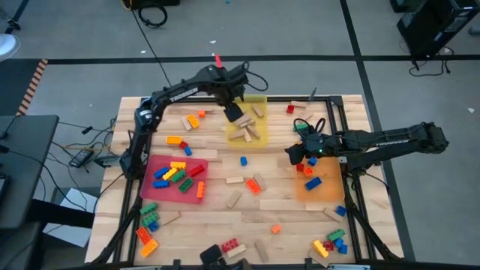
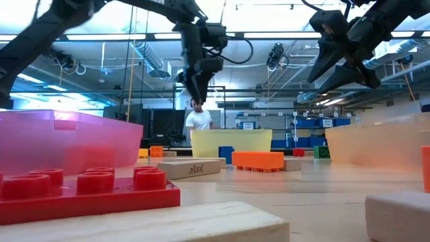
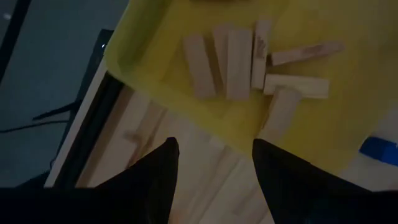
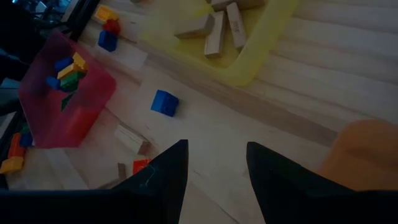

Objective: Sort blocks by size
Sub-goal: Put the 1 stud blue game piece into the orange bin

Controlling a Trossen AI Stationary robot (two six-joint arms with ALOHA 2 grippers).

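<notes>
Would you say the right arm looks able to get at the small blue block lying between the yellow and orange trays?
Probably yes: the right pincer hovers open and empty near the blue block, with bare table between them.

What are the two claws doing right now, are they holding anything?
Left gripper: open, empty, above the yellow tray of wooden blocks.
Right gripper: open, empty, above the table beside the orange tray.

Dim wrist views, bright ceiling strips.
</notes>
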